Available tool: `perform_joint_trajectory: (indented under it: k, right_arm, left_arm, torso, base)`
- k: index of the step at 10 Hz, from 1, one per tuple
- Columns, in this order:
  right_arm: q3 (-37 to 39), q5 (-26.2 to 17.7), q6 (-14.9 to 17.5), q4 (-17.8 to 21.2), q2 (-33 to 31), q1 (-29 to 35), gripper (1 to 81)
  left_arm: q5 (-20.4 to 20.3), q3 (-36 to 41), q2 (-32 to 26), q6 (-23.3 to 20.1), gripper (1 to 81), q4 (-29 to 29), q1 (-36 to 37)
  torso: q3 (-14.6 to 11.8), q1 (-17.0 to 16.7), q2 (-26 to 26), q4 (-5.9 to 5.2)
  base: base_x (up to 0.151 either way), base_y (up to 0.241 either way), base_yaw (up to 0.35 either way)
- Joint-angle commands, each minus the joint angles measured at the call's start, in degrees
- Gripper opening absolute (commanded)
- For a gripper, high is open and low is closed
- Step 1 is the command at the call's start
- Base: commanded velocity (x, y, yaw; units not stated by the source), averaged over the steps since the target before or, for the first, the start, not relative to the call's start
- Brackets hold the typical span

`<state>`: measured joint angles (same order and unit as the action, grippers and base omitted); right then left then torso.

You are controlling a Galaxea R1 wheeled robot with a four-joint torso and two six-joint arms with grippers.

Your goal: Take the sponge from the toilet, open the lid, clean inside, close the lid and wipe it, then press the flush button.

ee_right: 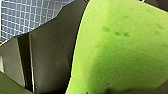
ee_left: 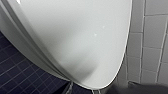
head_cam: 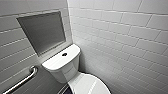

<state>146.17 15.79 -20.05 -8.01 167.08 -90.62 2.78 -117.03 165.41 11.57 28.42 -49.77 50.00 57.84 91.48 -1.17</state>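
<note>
The white toilet (head_cam: 60, 65) stands in the corner, with the round dark flush button (head_cam: 64, 54) in the middle of its tank top. Its glossy oval lid (head_cam: 91, 86) lies down over the bowl at the lower edge of the head view. The left wrist view looks at that lid (ee_left: 75, 37) from very close. The bright green sponge (ee_right: 120, 50) looms large in the right wrist view, pressed against a dark finger (ee_right: 47, 57) of my right gripper, which is shut on it.
A metal grab bar (head_cam: 23, 81) runs along the left wall below a recessed grey niche (head_cam: 42, 32). White tiled walls (head_cam: 125, 37) close in on the toilet from the left and right. Dark blue floor tiles (ee_left: 17, 75) lie beside the bowl.
</note>
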Motion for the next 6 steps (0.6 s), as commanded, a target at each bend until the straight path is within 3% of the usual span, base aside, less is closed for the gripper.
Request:
perform_joint_trajectory:
  k: [1, 6]
  right_arm:
    - [-0.28, -4.36, 0.01, -0.69, 0.21, 0.66, 1.0]
    - [0.25, -4.89, -0.24, -0.6, 0.21, 1.1, 1.0]
  left_arm:
    - [3.9, -1.87, 2.46, -0.58, 81.1, -2.75, 3.41]
    - [5.92, -12.78, 10.2, -0.58, 81.1, -2.93, 4.64]
  torso:
    - [0.0, 0.0, 0.0, 0.0]
    - [0.0, 0.0, 0.0, 0.0]
  base:
    - [0.0, 0.0, 0.0]
    - [0.0, 0.0, 0.0]
